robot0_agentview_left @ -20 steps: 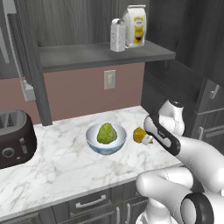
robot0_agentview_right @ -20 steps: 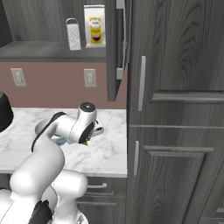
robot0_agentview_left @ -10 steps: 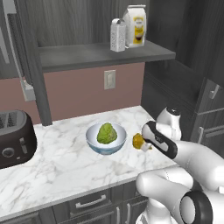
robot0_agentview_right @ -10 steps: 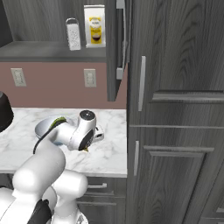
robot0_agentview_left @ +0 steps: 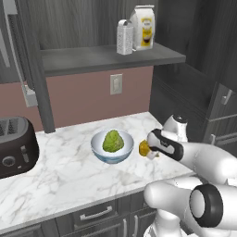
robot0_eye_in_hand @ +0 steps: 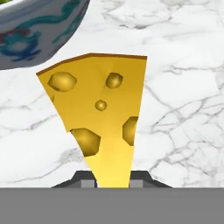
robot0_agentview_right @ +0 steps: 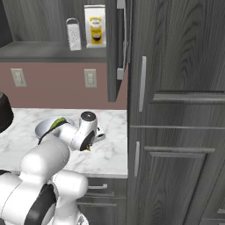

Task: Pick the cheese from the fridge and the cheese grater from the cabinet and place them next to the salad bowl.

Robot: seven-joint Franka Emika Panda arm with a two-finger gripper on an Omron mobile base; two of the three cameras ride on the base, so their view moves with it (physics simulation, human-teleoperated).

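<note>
Grasping the cheese wedge [robot0_eye_in_hand: 103,122] by its narrow end, the hand [robot0_agentview_left: 149,149] hangs low over the marble worktop [robot0_agentview_left: 60,178] near its right edge, the cheese just beside the salad bowl [robot0_agentview_left: 112,146] with its lettuce mound. Up on the cabinet shelf [robot0_agentview_left: 111,56], the cheese grater [robot0_agentview_left: 124,38] stands next to a white-and-yellow bag [robot0_agentview_left: 143,27], while a black toaster [robot0_agentview_left: 15,146] sits at the worktop's left end.

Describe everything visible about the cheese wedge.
The cheese is a yellow-orange wedge with round holes in its flat face and a darker rind along its wide edge. Its narrow end sits between the gripper's fingers, the wide end pointing away over the white marble counter. In the left base view it hangs low beside the salad bowl, on the side toward the arm. Whether it touches the counter or the bowl cannot be told.
</note>
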